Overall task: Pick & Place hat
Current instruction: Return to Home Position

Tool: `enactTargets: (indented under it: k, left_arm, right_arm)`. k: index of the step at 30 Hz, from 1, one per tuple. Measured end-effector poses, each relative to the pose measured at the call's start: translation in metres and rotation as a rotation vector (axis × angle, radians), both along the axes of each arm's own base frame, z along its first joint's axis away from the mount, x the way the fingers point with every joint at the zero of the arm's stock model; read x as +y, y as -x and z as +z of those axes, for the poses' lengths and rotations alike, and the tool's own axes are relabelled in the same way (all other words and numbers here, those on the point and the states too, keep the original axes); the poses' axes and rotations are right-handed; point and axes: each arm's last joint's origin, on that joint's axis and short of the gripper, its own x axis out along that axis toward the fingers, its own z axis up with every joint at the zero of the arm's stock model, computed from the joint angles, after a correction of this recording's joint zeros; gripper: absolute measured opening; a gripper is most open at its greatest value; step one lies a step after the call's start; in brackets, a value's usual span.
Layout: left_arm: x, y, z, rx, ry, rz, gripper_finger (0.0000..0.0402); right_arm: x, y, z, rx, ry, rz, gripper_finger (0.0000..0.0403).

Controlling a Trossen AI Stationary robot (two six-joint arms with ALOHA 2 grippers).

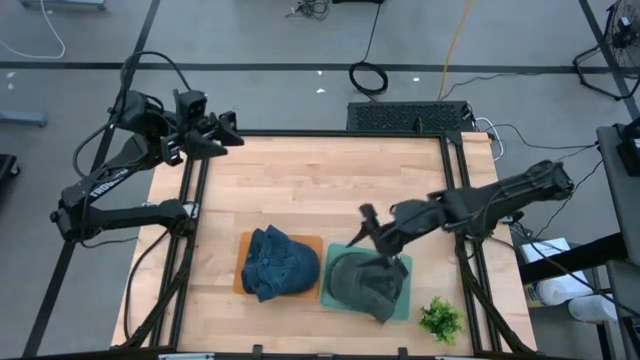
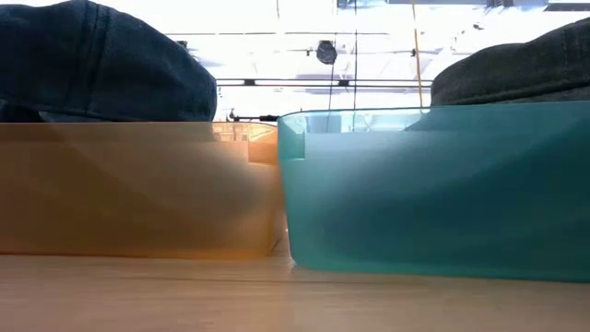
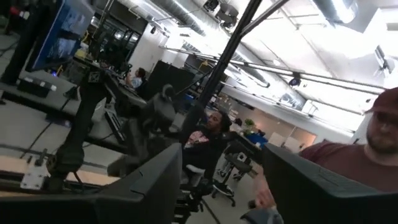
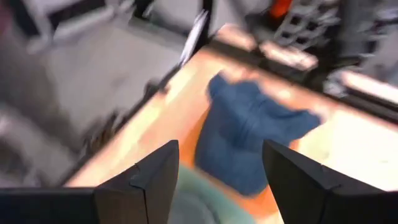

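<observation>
Two translucent plastic bins fill the table-level view, side by side and almost touching. One is an orange bin (image 2: 138, 184) heaped with dark blue denim caps (image 2: 92, 65). The other is a blue-green bin (image 2: 433, 184) heaped with gray fabric caps (image 2: 521, 69). Those gray caps are my task's things, and they lie in the blue-green bin, piled above its rim. Seen from above, both bins stand toward the front edge of my light wooden table (image 1: 300, 190).

My right gripper (image 1: 362, 228) moves high above the back of the gray heap, fingers spread apart with nothing between them. My left gripper (image 1: 232, 138) waits at the far left corner, well apart from the bins, its fingers likewise spread and empty.

As I judge it, only the pull-back to home is left, and the risk lies there. A spread finger dipping back into loose fabric could catch a brim as I draw away and drag a cap over the rim. The heap already bulges past the bin's front wall, so a light nudge might tip one out. The bin looks light enough to slide if bumped. Staying high while swinging back should avoid all three.

By count I have two arms, two bins, two heaps of caps and one small green leafy sprig (image 1: 440, 320) near the front right corner. How many caps each heap holds I cannot tell, as they fold into one another. I see none lying loose on the wood.
</observation>
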Motion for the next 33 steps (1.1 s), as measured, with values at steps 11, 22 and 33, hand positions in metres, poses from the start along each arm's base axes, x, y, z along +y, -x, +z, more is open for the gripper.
enactTargets:
  k: [11, 22, 33]
  left_arm:
    - [-0.031, 0.028, 0.007, -0.163, -0.212, 0.167, 0.023]
    - [-0.06, 0.062, -0.01, -0.069, -0.278, 0.325, 0.023]
    - [-0.068, 0.069, -0.055, -0.034, -0.279, 0.363, 0.023]
  right_arm:
    - [-0.018, 0.032, 0.045, -0.178, -0.26, -0.342, 0.022]
    - [-0.027, 0.06, 0.06, -0.233, -0.321, -0.356, 0.022]
    - [-0.047, 0.114, 0.009, -0.477, -0.448, -0.418, 0.0216]
